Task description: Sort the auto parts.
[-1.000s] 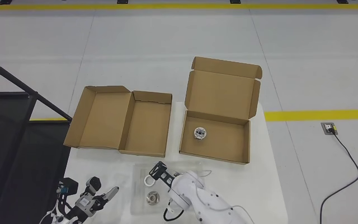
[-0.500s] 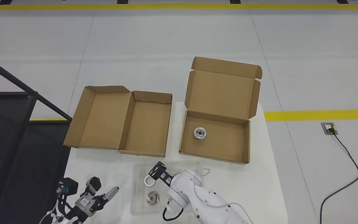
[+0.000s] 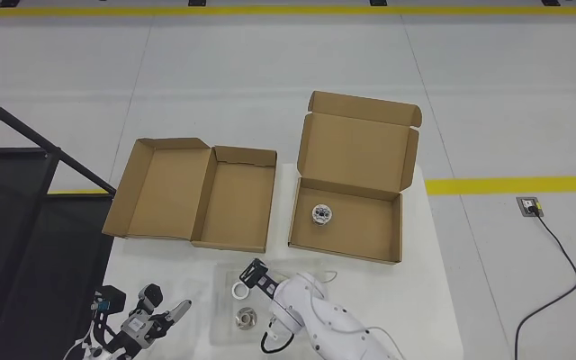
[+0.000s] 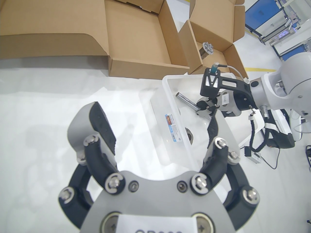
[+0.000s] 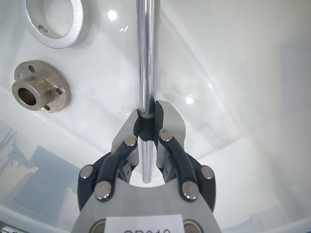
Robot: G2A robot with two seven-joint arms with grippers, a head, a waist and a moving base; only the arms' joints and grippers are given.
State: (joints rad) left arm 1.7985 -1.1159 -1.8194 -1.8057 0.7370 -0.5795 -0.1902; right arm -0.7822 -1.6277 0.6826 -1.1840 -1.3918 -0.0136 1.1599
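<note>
My right gripper (image 5: pixel 148 116) is shut on a polished steel rod (image 5: pixel 147 49) low inside a clear plastic tray (image 5: pixel 230 86). Beside the rod lie an aluminium ring (image 5: pixel 52 10) and a flanged hub (image 5: pixel 38 89). From above, the right gripper (image 3: pixel 256 274) sits at the tray's far edge, near the ring (image 3: pixel 239 290) and the hub (image 3: pixel 245 316). My left gripper (image 4: pixel 156 120) hangs open and empty over the table, on the tray's (image 4: pixel 170 90) left side; from there the rod (image 4: pixel 187 101) shows in the right gripper (image 4: pixel 205 106). A gear-like part (image 3: pixel 322 214) lies in the right cardboard box (image 3: pixel 378 238).
An open cardboard box (image 3: pixel 234 202) with nothing inside stands behind the tray to the left, its lid flap (image 3: pixel 162 184) lying flat. The right box's lid (image 3: pixel 355 148) stands upright. Bare white table (image 3: pixel 153 270) lies between the left box and my left gripper (image 3: pixel 166 315).
The right arm's body has shifted slightly to the left over the tray, its gripper staying at the rod. The left arm has not moved.
</note>
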